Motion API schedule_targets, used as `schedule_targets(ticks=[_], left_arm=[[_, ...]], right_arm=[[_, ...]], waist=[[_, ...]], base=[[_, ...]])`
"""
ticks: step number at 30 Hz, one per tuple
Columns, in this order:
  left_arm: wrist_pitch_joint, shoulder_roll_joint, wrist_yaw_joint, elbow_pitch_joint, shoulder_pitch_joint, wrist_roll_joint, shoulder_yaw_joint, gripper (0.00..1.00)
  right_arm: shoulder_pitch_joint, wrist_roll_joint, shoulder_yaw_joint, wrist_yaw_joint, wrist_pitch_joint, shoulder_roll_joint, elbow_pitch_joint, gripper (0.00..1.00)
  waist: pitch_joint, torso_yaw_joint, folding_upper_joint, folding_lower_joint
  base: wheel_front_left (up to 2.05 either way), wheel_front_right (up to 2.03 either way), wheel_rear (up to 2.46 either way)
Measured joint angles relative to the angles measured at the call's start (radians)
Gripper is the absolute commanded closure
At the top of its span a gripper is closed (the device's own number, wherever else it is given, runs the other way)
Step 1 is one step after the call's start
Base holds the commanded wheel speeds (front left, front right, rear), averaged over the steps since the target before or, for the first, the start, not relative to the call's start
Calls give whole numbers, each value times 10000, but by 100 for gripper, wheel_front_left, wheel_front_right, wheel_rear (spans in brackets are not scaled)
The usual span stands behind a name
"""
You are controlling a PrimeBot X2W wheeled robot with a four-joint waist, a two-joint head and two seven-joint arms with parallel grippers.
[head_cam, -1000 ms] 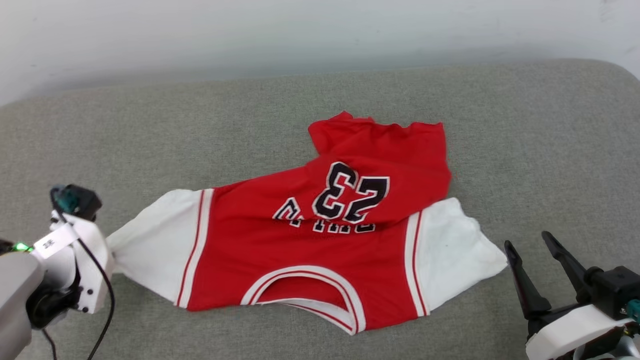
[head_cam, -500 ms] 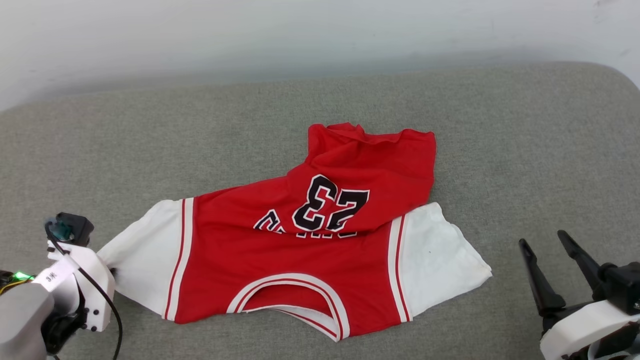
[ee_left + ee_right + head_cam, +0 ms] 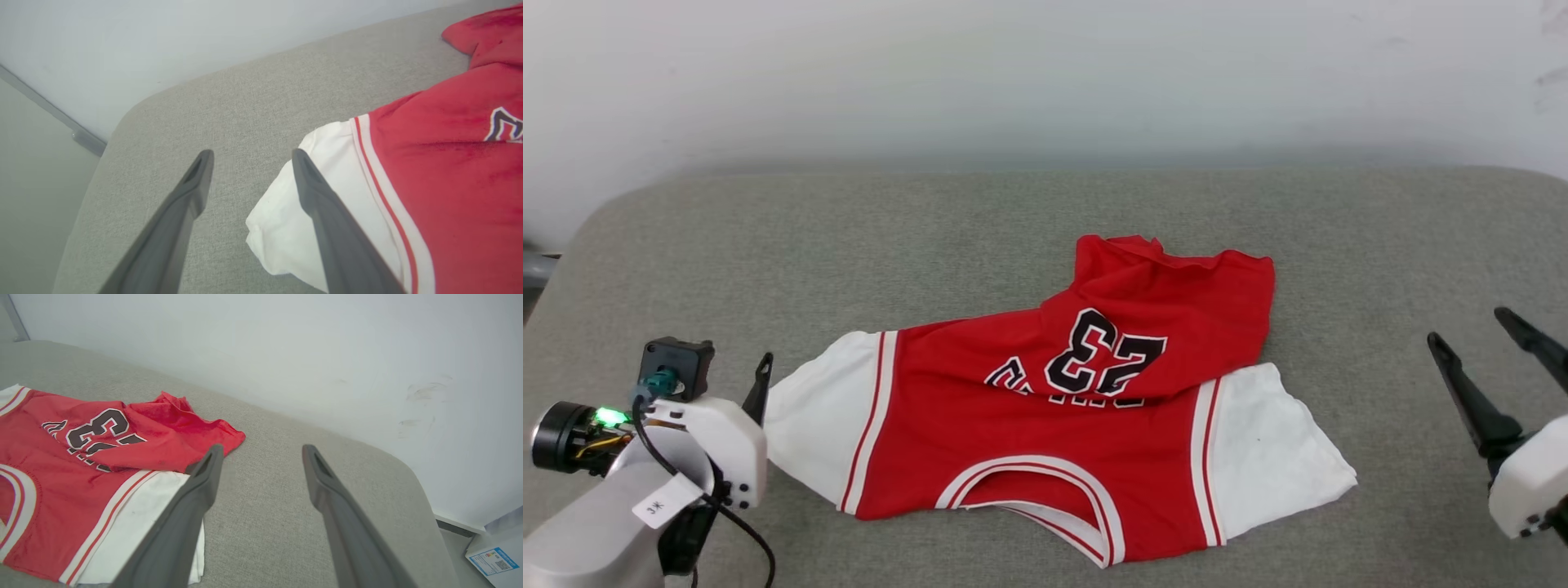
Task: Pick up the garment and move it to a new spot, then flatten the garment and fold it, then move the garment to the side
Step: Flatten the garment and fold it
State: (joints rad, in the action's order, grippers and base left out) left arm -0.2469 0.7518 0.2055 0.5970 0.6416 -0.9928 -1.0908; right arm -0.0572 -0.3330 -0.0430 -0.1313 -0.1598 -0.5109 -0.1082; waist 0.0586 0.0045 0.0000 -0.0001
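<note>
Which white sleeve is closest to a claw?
The sleeve on the robot's left: the left gripper is right at its edge. The other sleeve lies apart from the right gripper.

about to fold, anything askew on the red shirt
Yes: the red short-sleeved T-shirt with white sleeves is not flat; its far hem end is flopped back askew over the body, partly covering the black lettering.
</note>
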Motion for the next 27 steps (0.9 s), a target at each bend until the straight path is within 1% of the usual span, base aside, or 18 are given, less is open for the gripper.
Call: schedule_targets(ticks=[3, 5, 8, 11, 13, 15, 17, 19, 21, 27], left_arm=[[-130, -19, 773, -790, -283, 362, 537, 0], [-132, -35, 1354, -1639, -563, 934, 1141, 0], [-148, -113, 2107, -2859, -1220, 1810, 2075, 0], [-148, -201, 2746, -3925, -2032, 2746, 2941, 0], [-148, -387, 3032, -4489, -2503, 3371, 3421, 0], [-150, -681, 3196, -4932, -3010, 3839, 3871, 0], [-159, -922, 3331, -5227, -3472, 4295, 4291, 0], [-159, -1220, 3346, -5471, -3830, 4704, 4700, 0], [-159, -1547, 3292, -5641, -4149, 5085, 5018, 0], [-159, -2456, 2894, -5708, -4830, 5906, 5954, 0]], right_arm=[[-407, -627, -399, 2, -1016, -700, -328, 0], [-548, -1081, -800, 2, -1801, -1154, -428, 0], [-787, -1843, -1442, 2, -2964, -1837, -454, 0], [-1041, -2483, -2136, 2, -4107, -2433, -449, 0], [-1110, -2963, -2447, 2, -4761, -2635, -316, 0], [-1203, -3294, -2677, 2, -5273, -2746, -82, 0], [-1360, -3561, -2823, 2, -5551, -2757, 242, 0], [-1500, -3707, -2997, 2, -5726, -2738, 610, 0], [-1632, -3730, -3204, 2, -5818, -2708, 1055, 0], [-2011, -3894, -3789, 2, -5699, -2364, 2466, 0]], waist=[[-57, 197, 0, 0], [-76, 320, 0, 0], [-66, 497, 0, 0], [-7, 647, 0, 0], [62, 750, 0, 0], [142, 859, 0, 0], [235, 966, 0, 1], [341, 1081, 0, 1], [459, 1198, 0, 1], [824, 1538, 0, 2]], base=[[0, 0, 0], [0, 0, 0], [0, 0, 0], [0, 0, 0], [0, 0, 0], [0, 0, 0], [0, 0, 0], [0, 0, 0], [0, 0, 0], [0, 0, 0]])
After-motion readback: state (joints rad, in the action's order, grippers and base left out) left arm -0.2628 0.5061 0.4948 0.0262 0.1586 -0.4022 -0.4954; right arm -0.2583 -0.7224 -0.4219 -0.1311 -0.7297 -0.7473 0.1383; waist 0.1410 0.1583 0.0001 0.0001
